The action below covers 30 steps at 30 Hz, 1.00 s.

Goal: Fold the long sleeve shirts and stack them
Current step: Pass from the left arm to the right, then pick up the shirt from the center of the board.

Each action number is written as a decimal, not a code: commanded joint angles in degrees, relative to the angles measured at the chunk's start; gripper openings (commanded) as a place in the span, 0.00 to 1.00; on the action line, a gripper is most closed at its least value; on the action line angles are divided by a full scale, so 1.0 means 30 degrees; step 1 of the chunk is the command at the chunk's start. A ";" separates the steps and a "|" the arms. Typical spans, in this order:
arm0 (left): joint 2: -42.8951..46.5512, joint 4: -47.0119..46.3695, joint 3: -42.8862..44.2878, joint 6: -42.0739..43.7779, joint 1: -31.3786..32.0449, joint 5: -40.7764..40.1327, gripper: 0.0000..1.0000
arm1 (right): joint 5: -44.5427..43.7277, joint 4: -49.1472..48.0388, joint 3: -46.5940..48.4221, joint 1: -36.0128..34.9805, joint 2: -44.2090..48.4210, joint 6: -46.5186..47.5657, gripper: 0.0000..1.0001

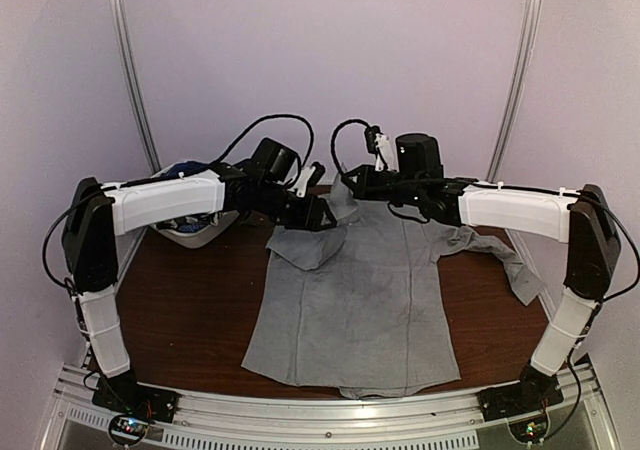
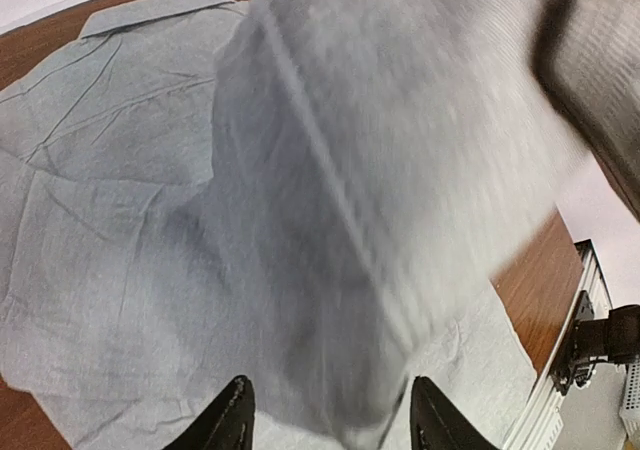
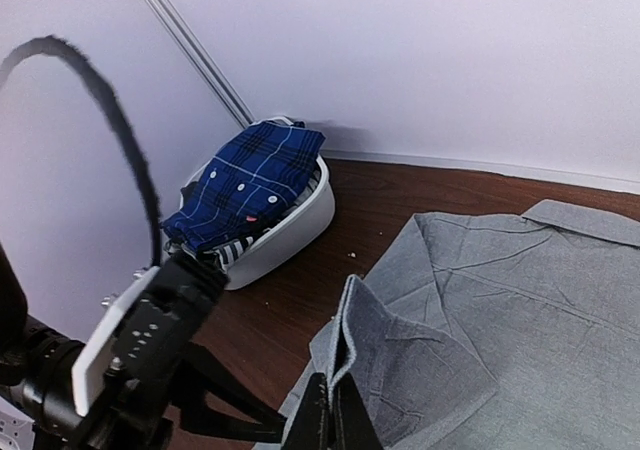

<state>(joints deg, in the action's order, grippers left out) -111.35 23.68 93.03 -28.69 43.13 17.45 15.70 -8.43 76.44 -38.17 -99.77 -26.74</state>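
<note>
1. The grey collared cloth shirt lies flat on the brown wooden table. Its long axis runs near edge to far edge, with the collar toward the far edge.
2. The step in hand is probably sleeve folding. The left-side sleeve lies across the chest, and the right-side sleeve sprawls toward the right edge.
3. The right gripper is clenched on a raised fold of this shirt, while the left gripper is released.
4. The next move calls for laying that fold flat, then bringing the right-side sleeve in.
5. A dark blue plaid shirt sits in the white oval plastic basket at the far left corner.

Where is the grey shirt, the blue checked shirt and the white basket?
grey shirt (image 1: 350, 310): top view, middle of its body.
blue checked shirt (image 3: 255, 175): right wrist view, top fold.
white basket (image 3: 288, 238): right wrist view, side wall.
</note>
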 commanded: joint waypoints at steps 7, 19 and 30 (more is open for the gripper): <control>0.7190 0.1026 -0.8793 -0.1849 -0.0082 -0.1747 0.57 | -0.2326 0.1796 -0.0825 0.0820 0.1250 0.0492 0.00; 1.1850 0.3424 -1.6637 -0.5843 0.1418 -0.1722 0.46 | -0.2305 0.2985 -0.0275 0.0932 0.1653 0.1082 0.00; 1.1212 0.3164 -1.8355 -0.8190 0.3914 -0.1519 0.41 | -0.2282 0.3274 -0.0115 0.0927 0.1922 0.1121 0.00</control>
<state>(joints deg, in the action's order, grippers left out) -76.64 34.41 38.76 -49.91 53.60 12.80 9.56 0.75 74.41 -35.62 -95.88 -23.90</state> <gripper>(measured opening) 0.420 0.009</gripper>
